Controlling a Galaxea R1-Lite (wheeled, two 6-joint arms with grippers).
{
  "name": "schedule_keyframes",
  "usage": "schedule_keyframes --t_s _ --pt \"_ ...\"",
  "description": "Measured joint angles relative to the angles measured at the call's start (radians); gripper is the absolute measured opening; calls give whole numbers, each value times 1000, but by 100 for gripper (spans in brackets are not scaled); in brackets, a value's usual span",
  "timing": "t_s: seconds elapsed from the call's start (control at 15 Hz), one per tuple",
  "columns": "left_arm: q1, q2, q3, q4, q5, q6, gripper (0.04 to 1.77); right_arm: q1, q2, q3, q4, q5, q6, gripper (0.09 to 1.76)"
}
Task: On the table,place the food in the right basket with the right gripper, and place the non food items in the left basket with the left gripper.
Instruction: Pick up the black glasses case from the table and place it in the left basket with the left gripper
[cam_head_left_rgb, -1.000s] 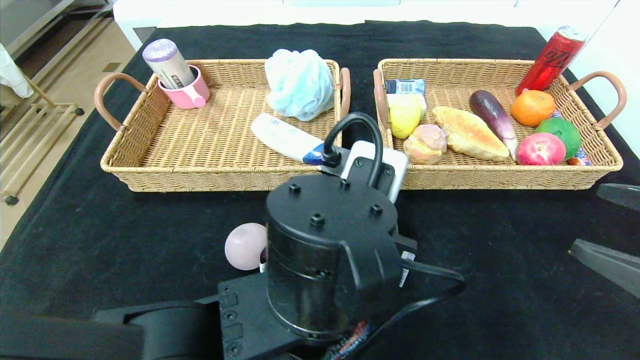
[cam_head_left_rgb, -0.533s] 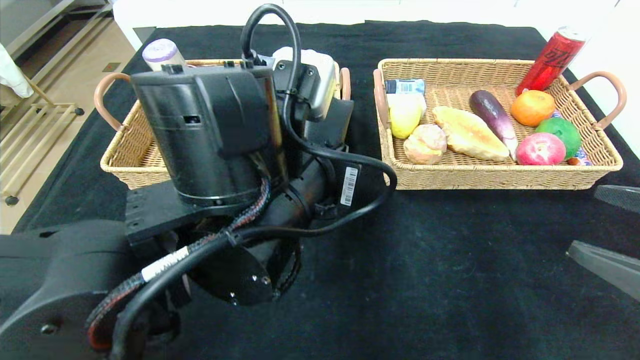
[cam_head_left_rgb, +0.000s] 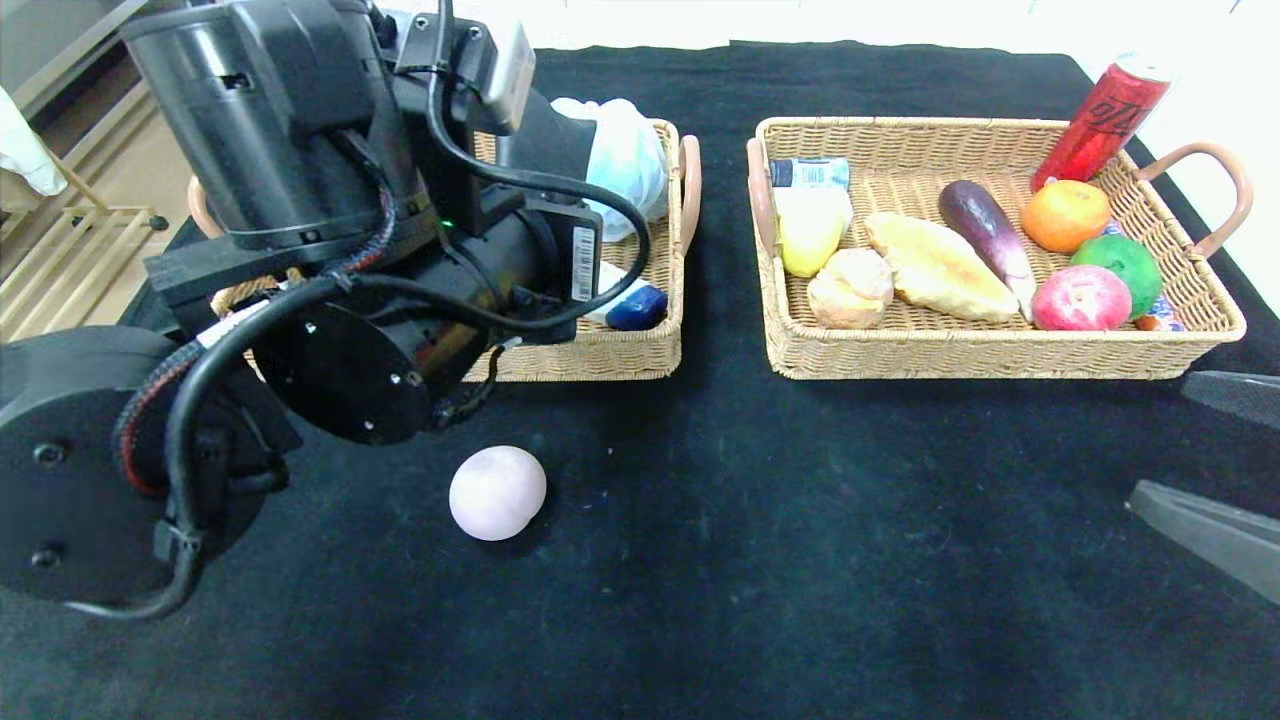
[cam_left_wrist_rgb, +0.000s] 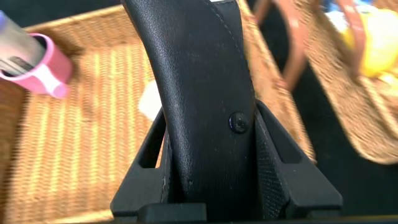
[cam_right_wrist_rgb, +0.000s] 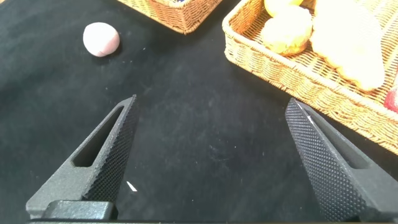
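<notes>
The black table (cam_head_left_rgb: 800, 560) fills the head view. On it, the left basket (cam_head_left_rgb: 660, 352) sits at upper left, mostly hidden by the left arm, and the right basket (cam_head_left_rgb: 1000, 362) at upper right is already full of fruit and bread.

The left gripper (cam_left_wrist_rgb: 210, 124) hangs over the left basket. Its fingers (cam_left_wrist_rgb: 149, 155) are partly closed on a long black item (cam_left_wrist_rgb: 193, 56) that stands up between them. I can't tell what the item is, but it doesn't look like food.

To do this drop well, I'd say lower it over the bare weave at the left of the wrist view. That keeps it clear of the pink cup (cam_left_wrist_rgb: 46, 65) at upper left and of the rim. Open only once it is low, so the long piece lies flat rather than tipping over the edge.

The right gripper (cam_right_wrist_rgb: 211, 124) waits at the lower right of the head view, with its fingers (cam_right_wrist_rgb: 112, 149) spread wide and empty.

A pale pink ball (cam_head_left_rgb: 497, 492) lies loose on the table, lower centre-left.
</notes>
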Motion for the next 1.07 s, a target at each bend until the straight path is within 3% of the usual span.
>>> schedule_keyframes --t_s 0.27,0.47,1.07 --pt "158 1 -28 4 -94 1 76 -1 7 -1 0 -1 0 171" --pt "242 13 -41 15 -166 0 76 -1 9 -1 0 -1 0 171" --pt "297 48 -134 107 -265 -1 75 -3 17 -2 -1 -1 1 171"
